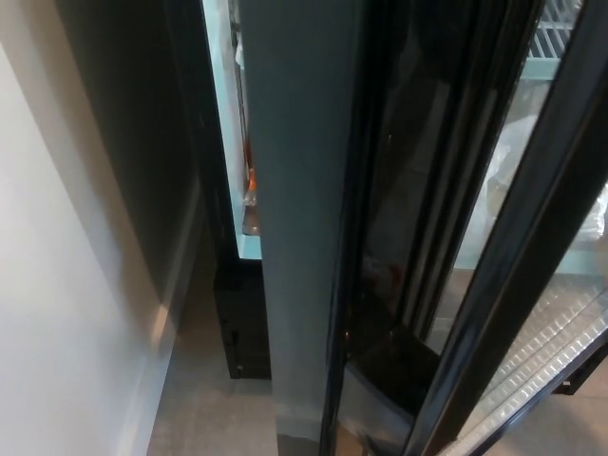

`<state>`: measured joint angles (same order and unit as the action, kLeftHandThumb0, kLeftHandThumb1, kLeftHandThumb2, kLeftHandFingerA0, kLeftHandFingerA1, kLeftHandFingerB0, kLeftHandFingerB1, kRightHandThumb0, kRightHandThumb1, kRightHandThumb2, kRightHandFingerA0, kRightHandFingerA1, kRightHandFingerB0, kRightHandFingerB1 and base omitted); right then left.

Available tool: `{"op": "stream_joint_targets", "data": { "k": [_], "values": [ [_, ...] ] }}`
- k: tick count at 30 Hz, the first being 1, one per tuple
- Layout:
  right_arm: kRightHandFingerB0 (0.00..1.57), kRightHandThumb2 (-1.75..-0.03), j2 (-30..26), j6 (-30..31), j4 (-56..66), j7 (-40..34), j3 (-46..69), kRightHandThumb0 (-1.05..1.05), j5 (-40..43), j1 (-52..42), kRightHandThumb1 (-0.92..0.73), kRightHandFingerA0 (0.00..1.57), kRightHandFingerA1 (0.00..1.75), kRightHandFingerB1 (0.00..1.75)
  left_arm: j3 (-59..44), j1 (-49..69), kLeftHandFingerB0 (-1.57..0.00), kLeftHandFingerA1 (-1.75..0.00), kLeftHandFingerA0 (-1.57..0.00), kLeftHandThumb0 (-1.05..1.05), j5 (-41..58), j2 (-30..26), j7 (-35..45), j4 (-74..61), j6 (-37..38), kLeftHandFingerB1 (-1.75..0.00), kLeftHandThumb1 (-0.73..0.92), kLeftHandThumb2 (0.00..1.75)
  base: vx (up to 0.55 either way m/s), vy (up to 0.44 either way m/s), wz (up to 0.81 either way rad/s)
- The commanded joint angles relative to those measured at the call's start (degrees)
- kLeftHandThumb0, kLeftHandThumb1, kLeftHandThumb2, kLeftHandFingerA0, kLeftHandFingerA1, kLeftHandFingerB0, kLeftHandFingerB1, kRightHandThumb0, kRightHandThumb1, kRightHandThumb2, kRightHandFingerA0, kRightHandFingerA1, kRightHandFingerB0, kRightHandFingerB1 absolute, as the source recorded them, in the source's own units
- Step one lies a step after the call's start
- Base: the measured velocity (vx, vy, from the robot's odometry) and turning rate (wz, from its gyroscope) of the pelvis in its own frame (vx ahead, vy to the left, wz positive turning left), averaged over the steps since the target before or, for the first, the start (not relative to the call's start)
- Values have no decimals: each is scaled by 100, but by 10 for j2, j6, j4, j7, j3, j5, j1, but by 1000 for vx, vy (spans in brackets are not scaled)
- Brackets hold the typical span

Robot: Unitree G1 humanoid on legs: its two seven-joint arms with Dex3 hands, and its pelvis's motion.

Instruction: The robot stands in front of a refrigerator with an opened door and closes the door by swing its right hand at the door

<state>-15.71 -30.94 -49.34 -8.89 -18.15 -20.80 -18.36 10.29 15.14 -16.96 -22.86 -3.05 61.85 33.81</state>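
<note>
The refrigerator door (304, 218) fills the middle of the head view, seen edge-on as a tall grey slab with a black frame and dark glass to its right. Left of it a narrow lit strip of the refrigerator interior (237, 142) shows, with an orange item (252, 180) on a shelf. Neither of my hands shows anywhere in the view.
A white wall (66, 285) runs down the left, with a baseboard meeting the grey floor (209, 418). The black refrigerator base (242, 323) sits low at centre. Wire shelves (560, 332) and pale packages show through glass at the right.
</note>
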Motion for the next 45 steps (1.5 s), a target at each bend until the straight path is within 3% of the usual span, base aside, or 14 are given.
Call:
{"op": "stream_joint_targets", "data": {
  "k": [1,4,11,12,20,21,22,33,34,36,37,39,40,45],
  "values": [
    [40,-65,-2,-46,-7,-21,-4,-63,-14,1,-82,47,37,35,3,-14,-40,-38,-51,-64,-13,-14,-19,24,48,-34,78,64,0,0,0],
    [39,-71,1,-51,-15,-19,0,-67,-8,4,-72,47,42,38,0,-15,-38,-39,-48,-66,-8,-11,-14,27,52,-35,73,65,0,0,0],
    [41,-64,3,-77,-28,-39,2,-61,-12,2,-79,49,39,36,0,-15,-38,-39,-49,-65,-9,-13,-11,29,60,-35,73,65,0,0,0],
    [38,-71,4,-88,-28,-52,4,-67,-13,0,-71,48,42,38,1,-17,-40,-38,-51,-63,-11,-13,-13,32,60,-35,78,64,0,0,0],
    [40,-64,1,-147,23,-123,19,-60,-34,-35,-81,49,41,36,-1,-15,-41,-37,-48,-70,-8,-8,-16,33,58,-34,82,65,0,0,0],
    [38,-65,1,-154,60,-133,27,-63,-35,-53,-82,45,38,33,-4,-14,-41,-37,-48,-71,-4,-6,-16,40,65,-34,85,66,0,0,0],
    [21,-104,0,-162,85,-139,32,-57,-36,-64,-64,38,56,46,-7,-14,-41,-37,-48,-73,-1,-5,-14,45,69,-34,85,66,0,0,0],
    [32,-99,17,-264,467,-162,134,-66,-39,-212,-68,25,46,49,-15,-9,-39,-37,-46,-75,7,3,-8,58,82,-34,86,66,0,0,0],
    [37,-64,30,-270,548,-158,154,-57,-28,-238,-81,36,34,34,-13,-10,-40,-37,-48,-74,4,3,-11,61,83,-34,86,66,0,0,0],
    [37,-64,41,-272,605,-156,168,-57,-22,-255,-81,36,34,34,-13,-11,-40,-37,-48,-74,3,3,-13,63,82,-34,86,66,0,0,0],
    [33,-96,53,-283,669,-156,182,-63,1,-266,-64,26,48,50,-14,-10,-39,-37,-47,-73,5,2,-9,59,79,-34,85,66,0,0,0],
    [36,-97,66,-290,708,-160,191,-64,17,-271,-64,27,48,51,-14,-12,-39,-38,-47,-73,6,3,-7,58,78,-34,85,66,0,0,0],
    [39,-63,82,-291,755,-167,200,-61,35,-274,-77,34,35,35,-11,-15,-40,-38,-48,-72,3,4,-8,57,78,-34,85,66,0,0,0],
    [36,-65,131,-255,913,-187,263,-67,65,-241,-81,30,39,38,-3,-22,-40,-37,-47,-72,-7,2,-14,48,72,-34,85,66,0,0,0]
  ]
}}
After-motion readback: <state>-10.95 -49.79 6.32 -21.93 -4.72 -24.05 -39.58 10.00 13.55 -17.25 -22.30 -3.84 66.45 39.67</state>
